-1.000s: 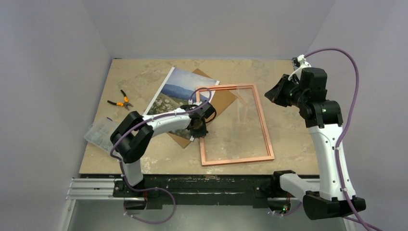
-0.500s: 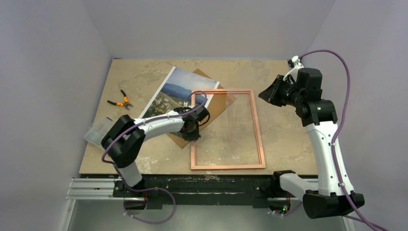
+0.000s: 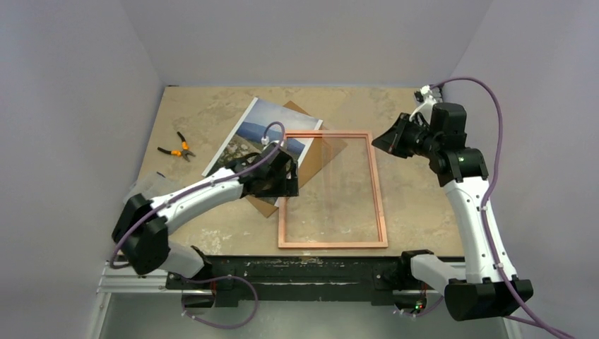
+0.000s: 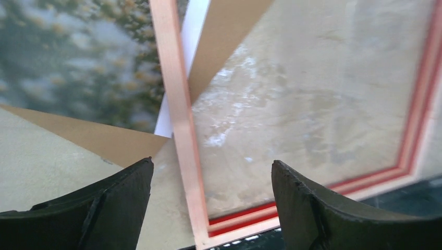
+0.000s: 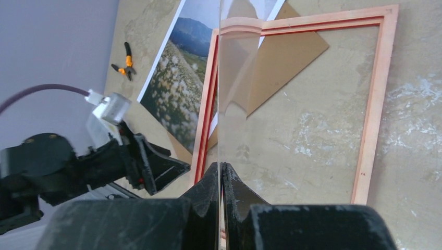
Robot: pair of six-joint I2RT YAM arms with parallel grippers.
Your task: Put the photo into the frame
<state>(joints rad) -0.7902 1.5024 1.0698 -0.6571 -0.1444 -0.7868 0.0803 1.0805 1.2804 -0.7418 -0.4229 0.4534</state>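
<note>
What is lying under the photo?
A brown board. Its corners stick out past the photo, and one shows through the frame. The print covers the middle of the board, so its full outline cannot be seen.

On my screen both arms look alike. The left arm [image 3: 205,192] and the right arm [image 3: 477,212] have smooth white shells between chunky black joints, and the right one stands on a black base [image 3: 487,300]. A purple cable [image 5: 52,87] trails along each, ending in a small white plug [image 5: 110,107]. The left gripper [image 4: 212,162] has matt black, curved fingers [image 4: 117,205]. The right gripper [image 5: 220,165] matches it, with rougher edges.
</note>
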